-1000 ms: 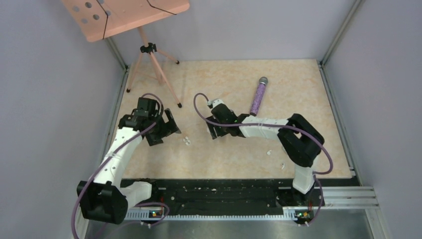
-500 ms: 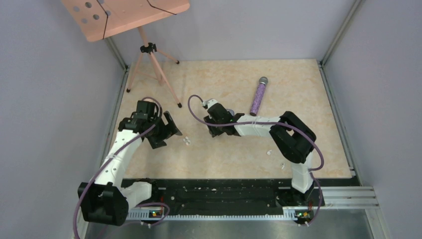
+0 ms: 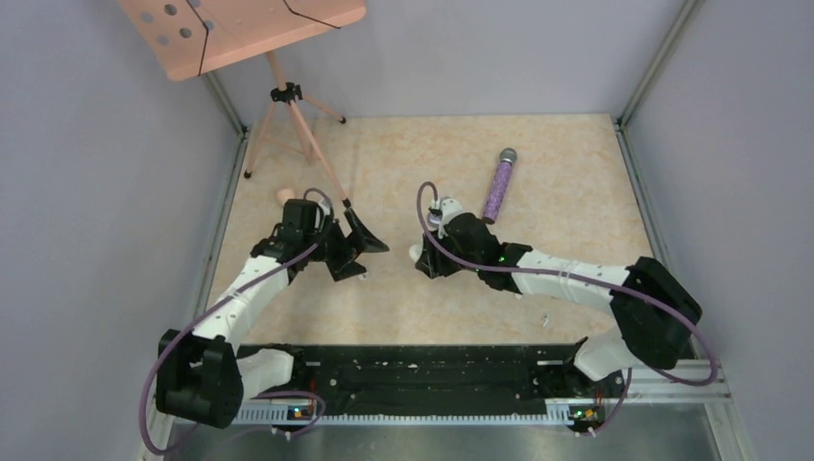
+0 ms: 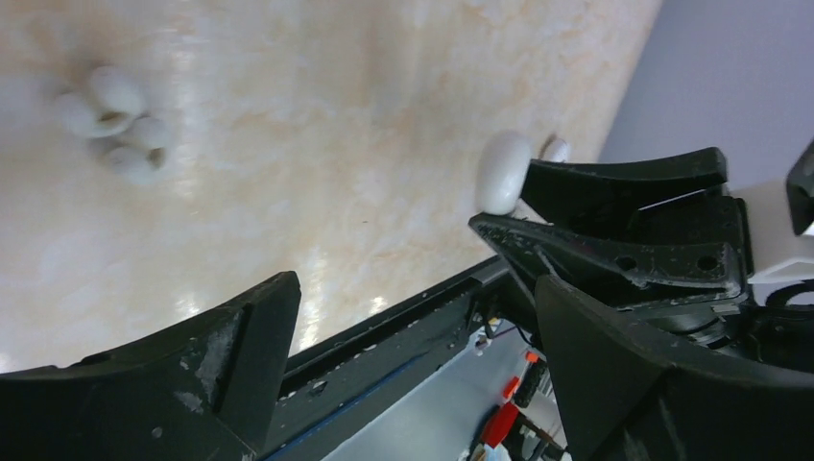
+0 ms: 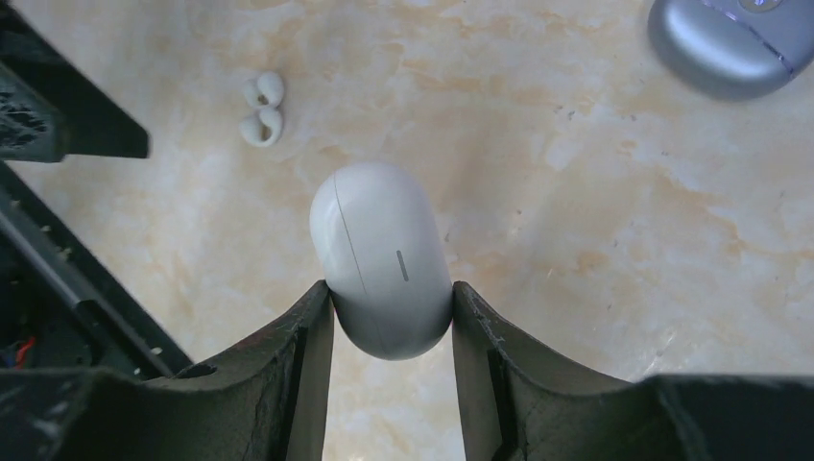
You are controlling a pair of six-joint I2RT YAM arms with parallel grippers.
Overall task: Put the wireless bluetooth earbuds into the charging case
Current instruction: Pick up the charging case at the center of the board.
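Table top (image 3: 530,318): beige, marbled w/ pale orange veins. Earbuds (image 5: 261,110): white. Charging case (image 5: 384,254): white, 1 short grey dash on front. 2nd case (image 5: 734,38): lilac-grey. Microphone (image 3: 497,190): purple glitter body, grey head. Stand (image 3: 240,29): salmon pink. Arm links (image 3: 223,312): white, black joints.

Lavender case (image 5: 734,43) clipped at 1 o'clock, white earbuds (image 4: 113,123) blurred at 10 o'clock, my right fingers (image 5: 302,375) covering flanks of white case (image 5: 384,254)

Obstacles: tripod (image 3: 285,94), upper left; purple microphone (image 3: 497,187), upper centre; lilac case (image 5: 730,43), upper right, right wrist view.
Free room: bare table (image 3: 576,192) at right; gap, centre, between left gripper (image 3: 365,257) and white case (image 5: 384,259) held in right gripper (image 3: 420,259).
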